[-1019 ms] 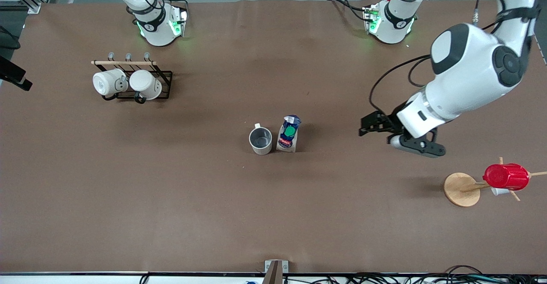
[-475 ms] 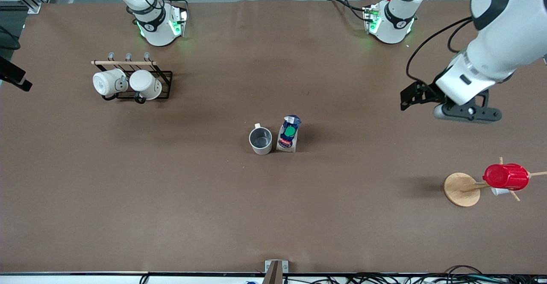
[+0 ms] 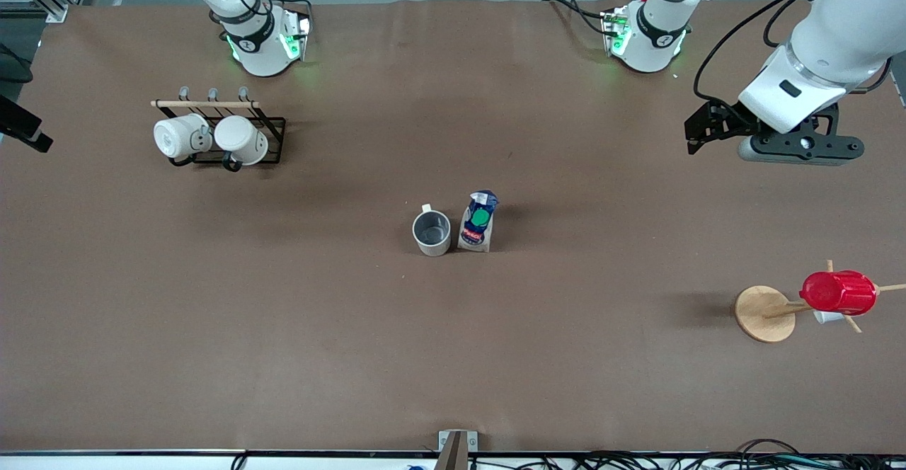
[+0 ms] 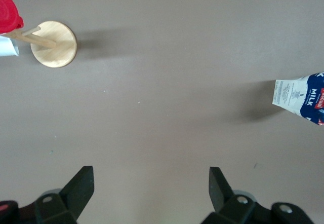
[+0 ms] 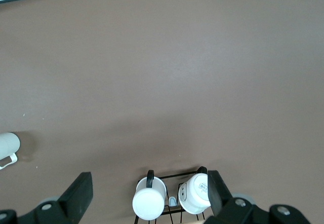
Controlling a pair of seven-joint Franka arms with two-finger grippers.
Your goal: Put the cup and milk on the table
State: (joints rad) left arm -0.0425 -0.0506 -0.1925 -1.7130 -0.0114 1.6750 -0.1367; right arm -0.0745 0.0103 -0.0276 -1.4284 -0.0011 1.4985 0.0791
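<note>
Cup (image 3: pixel 432 232) and milk (image 3: pixel 479 221) standing upright on the bare brown surface (image 3: pixel 354 328) near its middle, just beside each other — the cup toward the right arm's end, its small handle turned toward the robots' bases, the milk with its green cap facing up toward the front camera. Both rest free of any grip, so the placing looks complete. The left gripper (image 4: pixel 150 186) hangs high over the surface at the left arm's end, jaws wide and empty; its wrist view takes in one end of the milk (image 4: pixel 302 97) and the round wooden base of a stand (image 3: pixel 764 313) that carries a red cup (image 3: pixel 838 292) on a peg. That height and spread suit an arm clear of the goods, with no risk of toppling the light carton. The right gripper (image 5: pixel 150 186) waits over the black rack (image 3: pixel 263 146) that holds two white mugs (image 3: pixel 209 139) — jaws likewise wide, holding nothing. The rack and stand lie well apart from the pair.
</note>
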